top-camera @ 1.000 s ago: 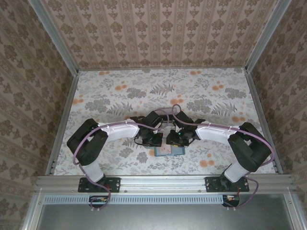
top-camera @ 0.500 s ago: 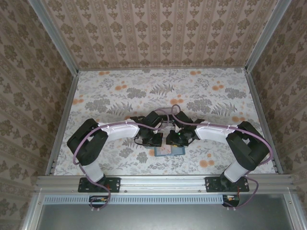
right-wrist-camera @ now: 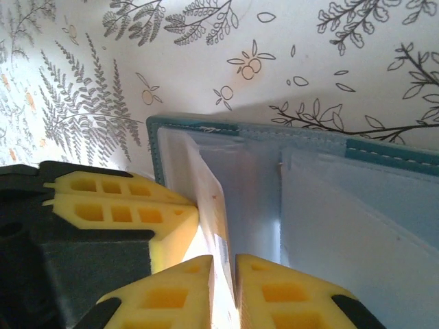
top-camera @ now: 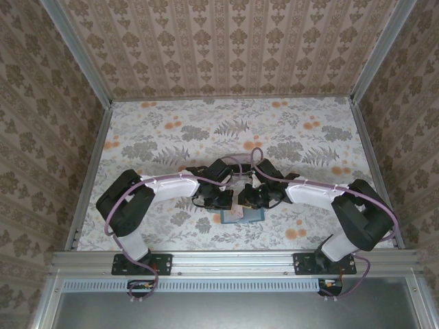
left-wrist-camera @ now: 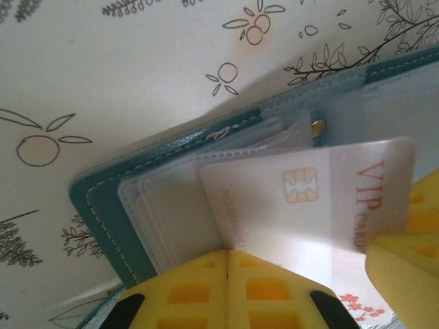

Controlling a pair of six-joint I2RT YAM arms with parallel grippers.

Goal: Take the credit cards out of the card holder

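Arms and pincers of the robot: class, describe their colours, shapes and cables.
Both the left arm and right arm have white shell links between black joints, with a purple cable running along each. The left pincer and right pincer have yellow fingers with rectangular moulded pockets, on black mounts.

A: What do the two arms look like?
B: The left arm (top-camera: 168, 184) and the right arm (top-camera: 312, 190) match. Each has rounded black joint housings joined by a white link, and stands on a black base plate (top-camera: 143, 264) at the near rail.
A: Any wiring?
B: A purple cable (top-camera: 112, 211) loops along each arm.
A: And the ends?
B: The left gripper (left-wrist-camera: 228, 252) and the right gripper (right-wrist-camera: 223, 264) carry yellow fingers (right-wrist-camera: 164, 298) moulded with rectangular pockets, set in black mounts.
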